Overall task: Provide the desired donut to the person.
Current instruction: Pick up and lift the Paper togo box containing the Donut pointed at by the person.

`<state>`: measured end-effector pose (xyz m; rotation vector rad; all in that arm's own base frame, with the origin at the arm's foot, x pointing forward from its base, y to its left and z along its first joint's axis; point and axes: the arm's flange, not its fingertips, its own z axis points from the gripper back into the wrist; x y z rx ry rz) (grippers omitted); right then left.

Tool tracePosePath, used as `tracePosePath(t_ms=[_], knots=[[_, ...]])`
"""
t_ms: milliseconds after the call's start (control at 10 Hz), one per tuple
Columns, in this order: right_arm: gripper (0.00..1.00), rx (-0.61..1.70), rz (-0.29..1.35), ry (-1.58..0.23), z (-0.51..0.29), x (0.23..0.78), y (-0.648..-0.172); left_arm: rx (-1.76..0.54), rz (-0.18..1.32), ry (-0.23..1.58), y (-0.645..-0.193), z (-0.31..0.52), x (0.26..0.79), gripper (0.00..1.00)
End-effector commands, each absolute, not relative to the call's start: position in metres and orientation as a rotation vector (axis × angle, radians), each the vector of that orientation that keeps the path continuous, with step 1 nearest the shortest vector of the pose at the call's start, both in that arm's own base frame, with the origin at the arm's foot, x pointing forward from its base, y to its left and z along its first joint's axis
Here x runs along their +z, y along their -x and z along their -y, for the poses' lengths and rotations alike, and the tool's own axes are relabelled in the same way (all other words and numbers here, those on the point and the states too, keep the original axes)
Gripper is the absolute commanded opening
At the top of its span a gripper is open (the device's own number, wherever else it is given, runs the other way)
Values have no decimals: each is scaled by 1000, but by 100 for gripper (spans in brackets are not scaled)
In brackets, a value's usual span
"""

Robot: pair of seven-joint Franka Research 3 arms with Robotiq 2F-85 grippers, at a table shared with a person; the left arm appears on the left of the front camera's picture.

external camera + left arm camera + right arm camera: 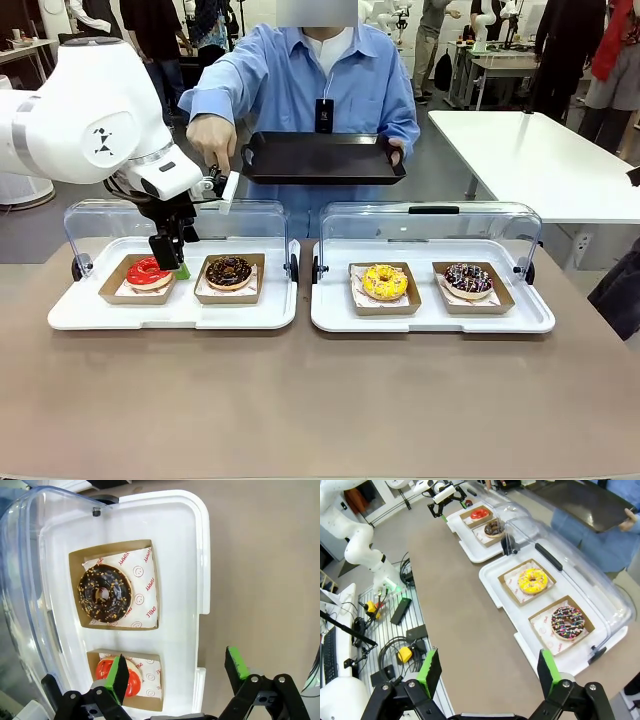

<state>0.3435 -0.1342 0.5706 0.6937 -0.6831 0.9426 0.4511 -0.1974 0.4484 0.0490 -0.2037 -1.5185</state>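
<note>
Front view: across the bench (320, 400), the person (330, 85) in a light blue shirt holds a black tray (322, 158) level in one hand, seemingly ready to receive a donut. The other hand (212, 140) points a finger down at the left case (170, 315). Whether the finger picks the red donut (148, 272) or the chocolate donut (229, 271) cannot be told from here. The left gripper (171, 262) hangs over the right edge of the red donut's box, jaws spread and carrying nothing. The clear lids (430, 225) are tipped back toward the bench's far edge, leaving all four donuts open to the robot's side. The yellow donut (385, 282) and the sprinkled donut (467, 280) sit untouched in the right case (430, 320).

Left wrist view: the left gripper (177, 672) is released wide. One green pad covers part of the red donut (101, 671) at the left end of the case (180, 555); the other pad is out past the case's near rim, above bare bench (265, 580). The chocolate donut (104, 593) lies in its own box in the middle of the case, well clear of both pads.

Right wrist view: the right gripper (488, 675) waits high over the bench's near edge, jaws apart and empty. This probably keeps it out of the way. The yellow donut (532, 580) and sprinkled donut (567, 621) lie below it, with the left gripper (447, 497) far off at the other case.
</note>
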Motion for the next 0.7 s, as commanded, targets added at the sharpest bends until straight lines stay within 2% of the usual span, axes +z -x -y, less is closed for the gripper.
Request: tracePosePath(t_ms=[0,200,600], knots=[[100,947,686,-698,133,571,-343,-1519,201,-67,-453,200,449,100],[100,947,686,-698,133,571,-343,-1519,203,-49,-451,198,448,100],[100,947,686,-698,133,571,-343,-1588,75,-106,-460,204,413,100]])
